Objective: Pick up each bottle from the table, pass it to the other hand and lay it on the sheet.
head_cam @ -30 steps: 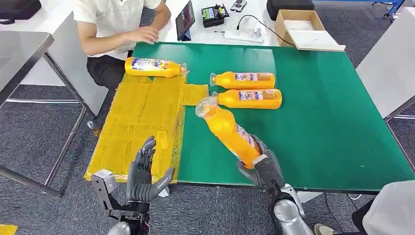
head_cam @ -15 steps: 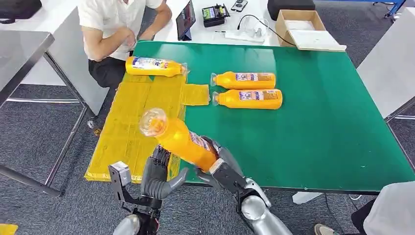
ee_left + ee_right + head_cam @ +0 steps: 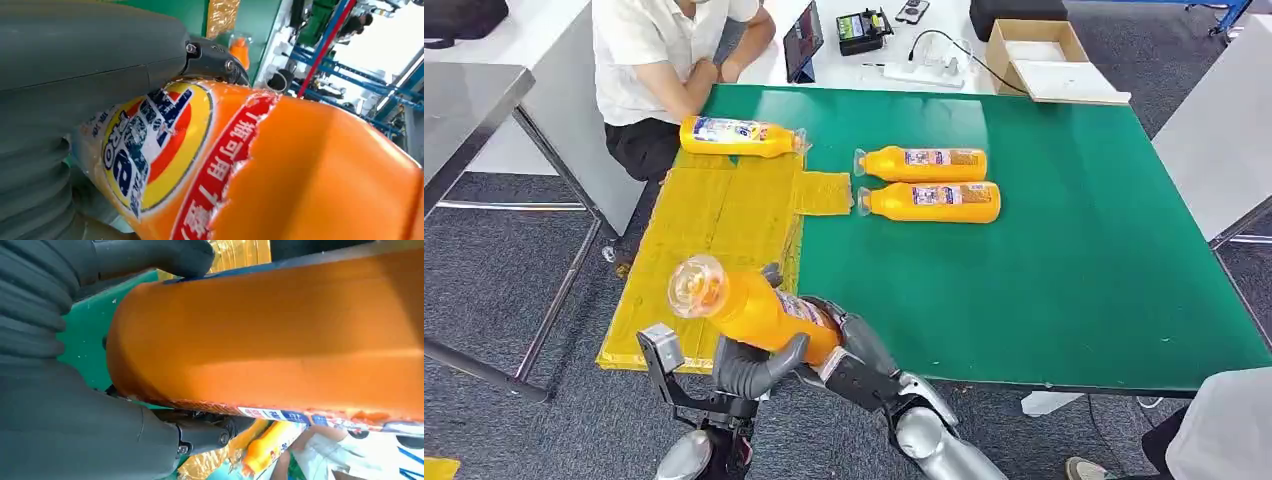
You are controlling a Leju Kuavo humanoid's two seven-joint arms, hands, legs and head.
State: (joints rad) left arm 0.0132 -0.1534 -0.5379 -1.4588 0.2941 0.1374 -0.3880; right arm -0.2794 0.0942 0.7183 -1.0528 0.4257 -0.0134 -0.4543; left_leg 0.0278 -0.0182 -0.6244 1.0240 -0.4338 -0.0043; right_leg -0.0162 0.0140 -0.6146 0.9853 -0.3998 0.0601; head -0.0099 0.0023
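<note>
An orange bottle point(image 3: 749, 308) with a clear cap hangs tilted over the table's near edge, cap pointing to my left. My right hand point(image 3: 856, 352) grips its base. My left hand point(image 3: 749, 368) wraps its middle, thumb under it and a finger over the top. Up close in the left wrist view, the bottle's label point(image 3: 165, 145) sits under my left hand's finger. The right wrist view shows the orange bottle body point(image 3: 280, 340) in my right hand point(image 3: 60, 405). One bottle point(image 3: 739, 136) lies at the far end of the yellow sheet point(image 3: 704, 230). Two bottles point(image 3: 924, 162) point(image 3: 934, 201) lie on the green table point(image 3: 1074, 260).
A person in a white shirt point(image 3: 664, 50) sits at the table's far left corner, arms drawn in. Behind the table are a tablet point(image 3: 802, 40), a cardboard box point(image 3: 1044, 55) and cables. A grey table point(image 3: 464, 110) stands to the left.
My right hand has carried the bottle leftwards, from over the green table to the near edge by the sheet. My left hand, open earlier, has closed round it. The person pulled an arm back.
</note>
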